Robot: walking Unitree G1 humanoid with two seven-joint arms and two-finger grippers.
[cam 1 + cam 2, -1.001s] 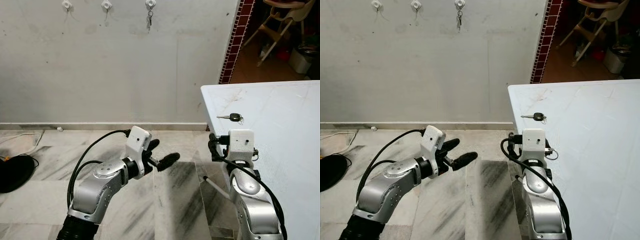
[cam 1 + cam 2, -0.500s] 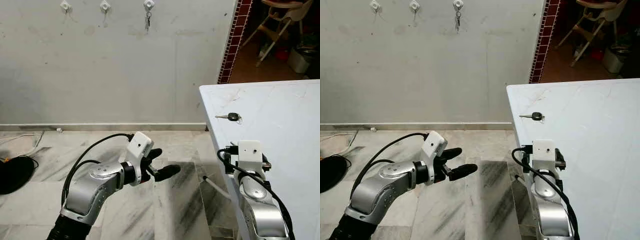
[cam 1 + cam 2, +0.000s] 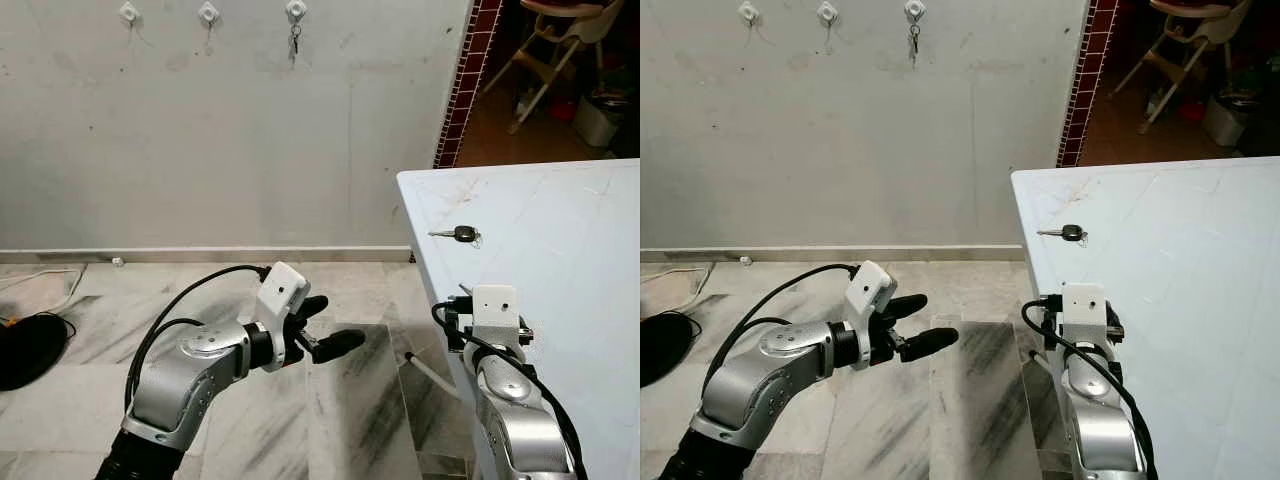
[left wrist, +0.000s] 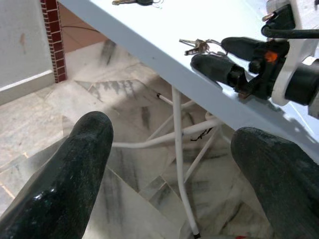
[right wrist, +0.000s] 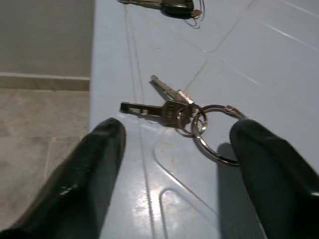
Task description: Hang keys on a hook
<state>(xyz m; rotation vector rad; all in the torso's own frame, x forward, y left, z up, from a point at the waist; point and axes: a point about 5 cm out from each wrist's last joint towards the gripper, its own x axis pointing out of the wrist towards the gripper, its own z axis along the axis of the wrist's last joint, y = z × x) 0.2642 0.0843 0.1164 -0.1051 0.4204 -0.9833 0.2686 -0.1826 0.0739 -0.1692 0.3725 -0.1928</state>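
A bunch of silver keys on a ring lies on the white table close to its left edge. My right gripper is open just short of the bunch, one black finger on each side of the line to it. A single black-headed key lies farther back on the table. Three white hooks are on the wall: two bare hooks and a third hook with a key hanging from it. My left gripper is open over the floor, left of the table.
The table's white legs stand under its edge beside my left gripper. A black cable and dark object lie on the marble floor at the far left. A brick-edged doorway with a high chair is behind the table.
My right wrist has drawn back and lower toward the table's near left edge. My left gripper has moved a little. The view has shifted slightly.
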